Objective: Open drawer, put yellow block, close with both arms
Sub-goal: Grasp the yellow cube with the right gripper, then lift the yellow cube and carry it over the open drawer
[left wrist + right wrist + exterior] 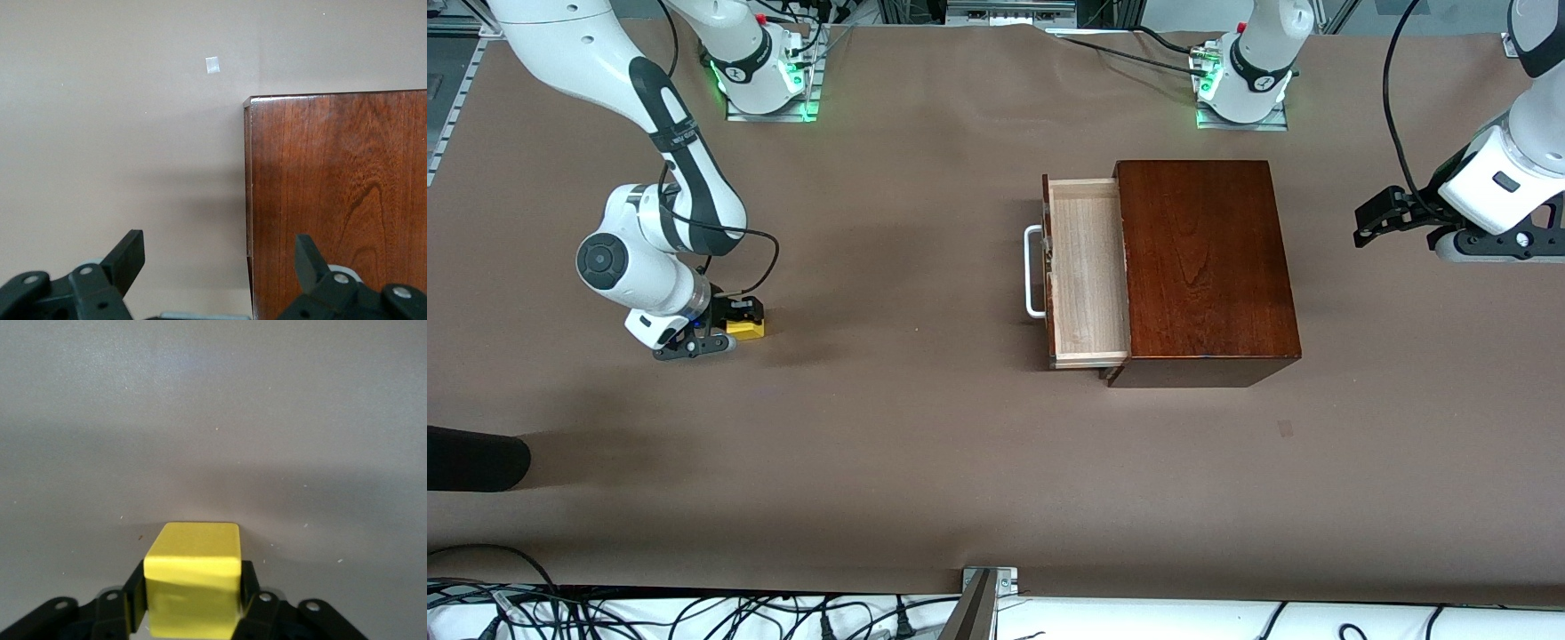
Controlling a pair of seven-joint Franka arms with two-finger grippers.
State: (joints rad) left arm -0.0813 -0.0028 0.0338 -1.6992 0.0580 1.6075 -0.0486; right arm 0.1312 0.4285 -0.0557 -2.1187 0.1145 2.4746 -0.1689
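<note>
Front view puts the yellow block point(746, 328) on the worktop point(925, 462) toward the right arm's end, with the right gripper point(725, 329) down around it. The right wrist view shows it closer: the right gripper point(193, 600) is still closing on the yellow block point(193, 577), 1 black finger point(133, 597) beside each of 2 facing sides, the cube sitting square between them and apparently resting on the worktop.

What the coming move turns on is the way to the drawer point(1083, 267) — it stands pulled out of the dark wooden box point(1205, 267), well apart from the block and toward the left arm's end of the worktop. Its white handle point(1034, 271) and open tray face the right arm's end, so the block would travel straight toward the drawer's front, and the right arm is the nearer by far. The tray looks empty.

The left gripper point(1383, 218) waits in the air off the box's closed end; the left wrist view shows the left gripper point(220, 263) with fingers spread and nothing between them, looking down on a corner of the box point(337, 200).

No brand, label or writing can be read anywhere — only a small pale tape square point(213, 65) on the worktop.
</note>
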